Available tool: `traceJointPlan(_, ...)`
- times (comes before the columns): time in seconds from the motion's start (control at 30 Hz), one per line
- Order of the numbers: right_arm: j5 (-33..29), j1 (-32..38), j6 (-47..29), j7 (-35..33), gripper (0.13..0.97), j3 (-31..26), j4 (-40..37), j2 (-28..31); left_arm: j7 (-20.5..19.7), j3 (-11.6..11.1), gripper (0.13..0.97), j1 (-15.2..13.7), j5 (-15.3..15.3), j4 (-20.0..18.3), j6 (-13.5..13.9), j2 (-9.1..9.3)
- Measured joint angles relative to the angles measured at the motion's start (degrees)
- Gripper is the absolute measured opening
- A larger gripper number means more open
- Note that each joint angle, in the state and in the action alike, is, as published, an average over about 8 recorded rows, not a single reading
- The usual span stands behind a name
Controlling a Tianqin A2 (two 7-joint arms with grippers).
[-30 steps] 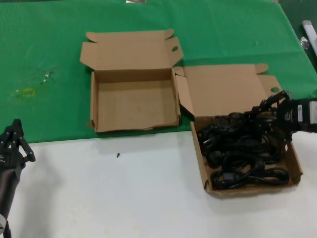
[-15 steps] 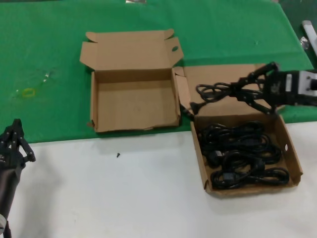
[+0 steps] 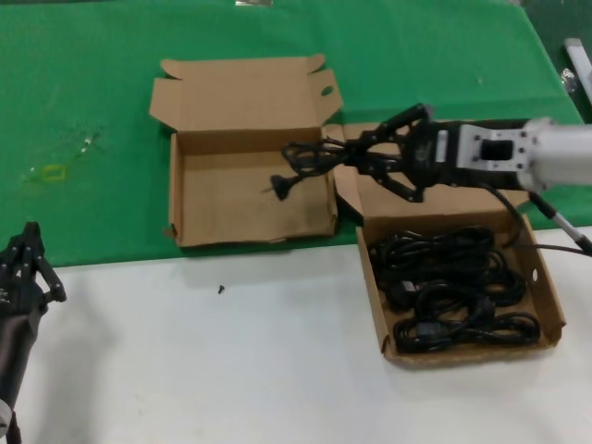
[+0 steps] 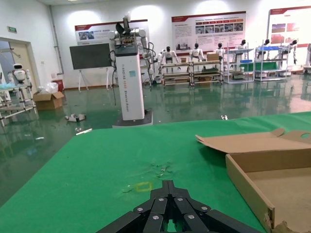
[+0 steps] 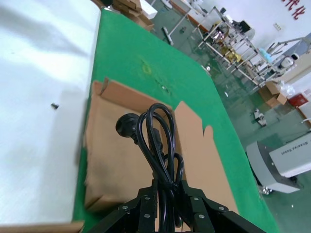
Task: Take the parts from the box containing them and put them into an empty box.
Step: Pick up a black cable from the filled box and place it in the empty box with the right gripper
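Right gripper (image 3: 356, 155) reaches in from 3 o'clock, held above the right-hand wall of the empty cardboard box (image 3: 185, 199), jaws clamped on one looped black power cord (image 3: 310, 157). The cord hangs in the air over the right half of that box, loops bunched at the fingertips, one plug (image 3: 280, 186) dangling lowest toward 7 o'clock of the gripper, not touching the box floor. In the right wrist view the same cord (image 5: 158, 141) runs out from between the closed fingers (image 5: 146, 204), its round plug (image 5: 125, 125) out front above the box floor (image 5: 109, 155).

The rest of the cords (image 3: 449, 282) lie piled in the second cardboard box (image 3: 552, 296) at 4 o'clock of the empty one, filling most of its floor; its lid flap stands open behind, partly hidden by the right arm. The two boxes sit just beside each other, the empty one on the green cloth, the full one straddling the edge between green cloth (image 3: 92, 74) and white tabletop (image 3: 203, 370).

Left gripper (image 3: 26, 268) sits idle at the 8 o'clock corner of the head view, low over the white tabletop, well apart from both boxes; its fingers (image 4: 167, 201) meet at the tips, empty. A small dark screw-like speck (image 3: 221, 289) lies on the white surface near the empty box front.
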Motion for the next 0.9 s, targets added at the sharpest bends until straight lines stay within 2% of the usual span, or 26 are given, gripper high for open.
traceJointPlan(0.57,-2.44,5.93,5.71,-6.22,0.231,-4.05,-13.09,-14.38,0.0,0.0,0.142,0.0,0.0,0.0,0.0,0.0)
traceJointPlan(0.9,-0.39,11.99,8.61,-19.38,0.231,-2.22,-31.28,-23.14,0.0,0.0,0.142,0.0,0.0,0.0,0.0,0.0)
